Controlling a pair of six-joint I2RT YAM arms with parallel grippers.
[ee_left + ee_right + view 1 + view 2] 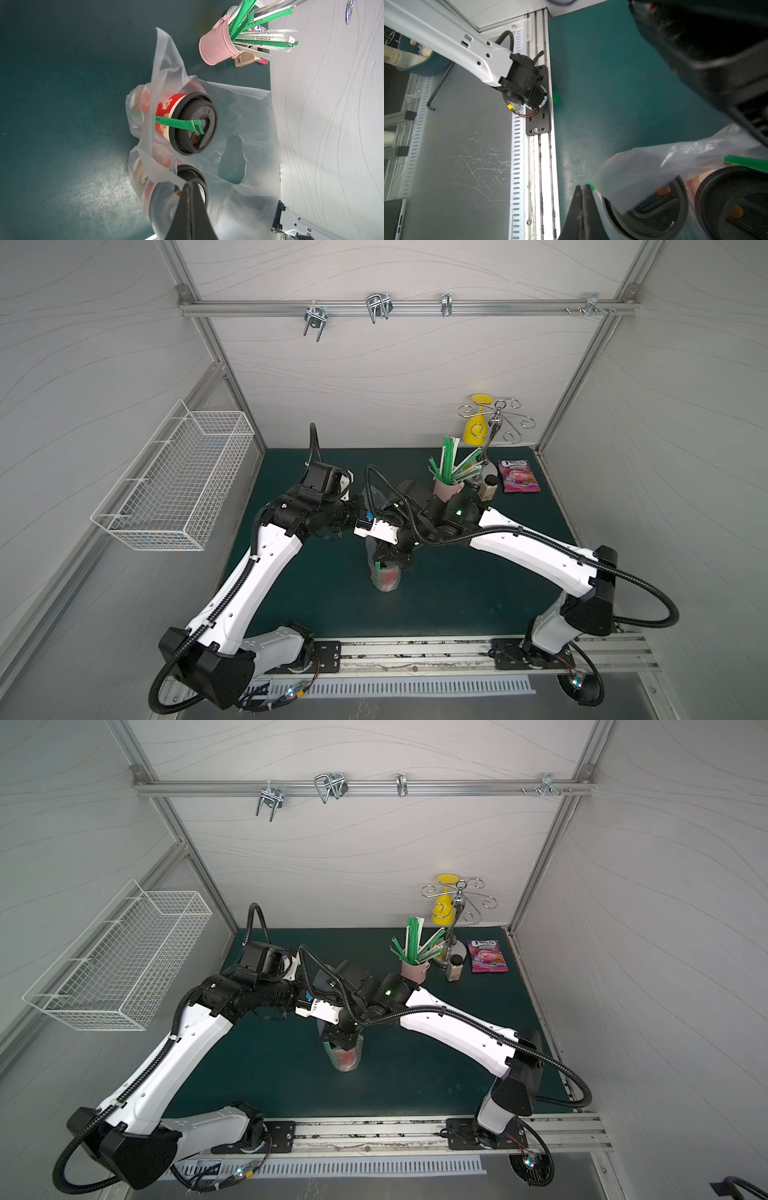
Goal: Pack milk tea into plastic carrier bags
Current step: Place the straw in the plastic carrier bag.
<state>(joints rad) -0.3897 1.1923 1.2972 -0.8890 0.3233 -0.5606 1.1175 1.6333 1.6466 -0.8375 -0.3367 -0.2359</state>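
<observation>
Two milk tea cups (386, 577) stand inside the plastic bag (390, 588) mid-counter (457, 597) in both top views. My arms bend in over it from left and right, and the wrists meet above it.

Left wrist view: my left end effector (188, 187) is pinched shut on the bag's rim, with a green straw (178, 124) lying across one cup's lid.

Right wrist view: my right end effector (583, 188) looks clamped on the rim as well.

Film's thin, slippery and tear-prone, and the cups are top-heavy, so I'd grab by the hand hole (232, 160).

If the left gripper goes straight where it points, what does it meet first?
Probably the nearer milk tea cup's lid, beyond the clear plastic bag edge the left gripper pinches; depth unclear.
</observation>
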